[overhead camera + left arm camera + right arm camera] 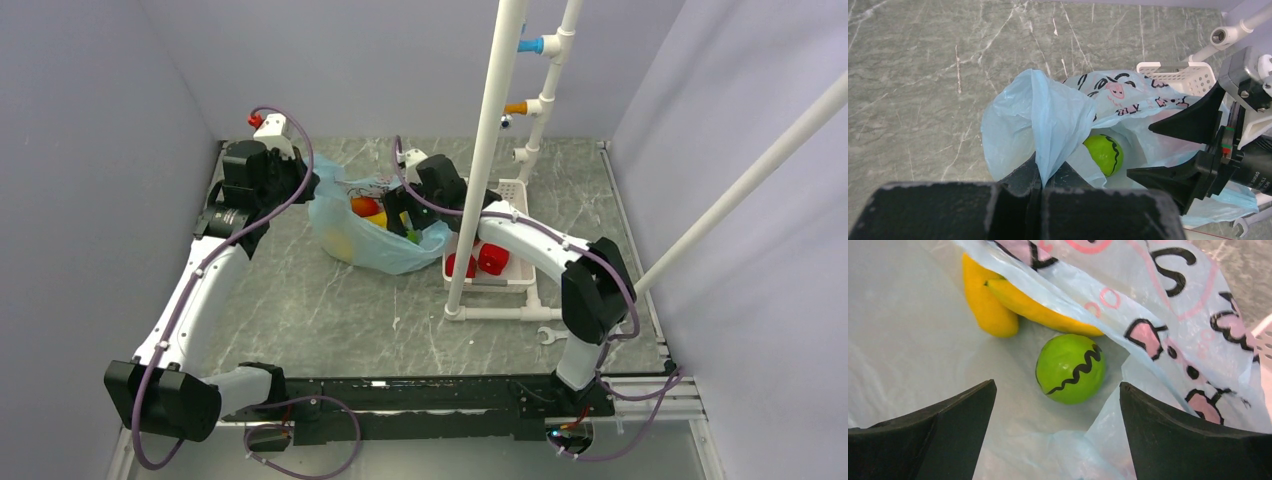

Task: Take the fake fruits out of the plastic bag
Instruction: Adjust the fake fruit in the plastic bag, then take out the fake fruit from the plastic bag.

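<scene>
The light-blue plastic bag (375, 248) lies mid-table, mouth facing right. My left gripper (310, 190) is shut on a fold of the bag's rim (1045, 150), holding it up. My right gripper (414, 226) is open inside the bag's mouth, also seen in the left wrist view (1139, 150). In the right wrist view its open fingers (1057, 385) straddle a green ball with a black wavy line (1071, 368), not touching it. Two yellow bananas (998, 310) lie behind the ball, partly under the printed bag film. A red piece (363, 206) shows in the bag.
A white slotted basket (510, 190) stands right of the bag with two red pieces (492, 258) in it. A white PVC pipe frame (485, 150) rises just in front of the basket. A small wrench (548, 335) lies near the right arm's base.
</scene>
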Robot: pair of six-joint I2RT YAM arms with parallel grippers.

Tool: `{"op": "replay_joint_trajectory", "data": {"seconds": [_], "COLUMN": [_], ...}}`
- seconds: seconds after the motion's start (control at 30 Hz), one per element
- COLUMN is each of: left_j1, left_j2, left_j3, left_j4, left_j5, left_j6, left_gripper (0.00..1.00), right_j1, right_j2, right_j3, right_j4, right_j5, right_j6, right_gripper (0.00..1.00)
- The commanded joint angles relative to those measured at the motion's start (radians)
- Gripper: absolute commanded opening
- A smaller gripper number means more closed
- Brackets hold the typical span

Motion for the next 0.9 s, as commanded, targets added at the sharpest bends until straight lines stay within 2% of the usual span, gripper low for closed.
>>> {"op": "replay_joint_trajectory", "data": {"seconds": [0.0,0.13,0.23,0.3,0.4,0.5,0.63,0.8,0.87], "left_j1": [-0.005,-0.008,-0.012,-0.014,-0.014,-0.014,-0.014,-0.014,-0.014], "left_j2": [-0.036,-0.027,-0.027,-0.027,-0.020,-0.017,-0.009,-0.007,-0.005], "left_j3": [0.019,0.022,0.021,0.019,0.023,0.024,0.027,0.027,0.027], "left_j4": [0.028,0.024,0.024,0.025,0.023,0.023,0.017,0.020,0.017], "left_j5": [-0.006,-0.006,-0.014,-0.021,-0.014,-0.007,-0.015,-0.008,-0.012], "left_j6": [0.007,0.008,0.012,0.016,0.015,0.013,0.015,0.014,0.016], "left_gripper": [0.00,0.00,0.00,0.00,0.00,0.00,0.00,0.00,0.00], "right_j1": [0.013,0.020,0.021,0.022,0.021,0.021,0.028,0.038,0.049], "right_j2": [0.000,0.050,0.089,0.125,0.158,0.191,0.212,0.259,0.284], "right_j3": [0.055,0.067,0.088,0.112,0.096,0.082,0.057,0.052,0.063], "right_j4": [0.000,0.071,0.086,0.059,0.071,0.066,0.046,0.032,0.021], "right_j5": [-0.110,-0.144,-0.119,-0.114,-0.116,-0.089,-0.009,0.018,0.059], "right_j6": [-0.002,0.012,0.005,-0.016,-0.050,-0.101,-0.161,-0.184,-0.184], "right_gripper": [0.92,0.68,0.58,0.56,0.61,0.82,0.94,0.95,0.92]}}
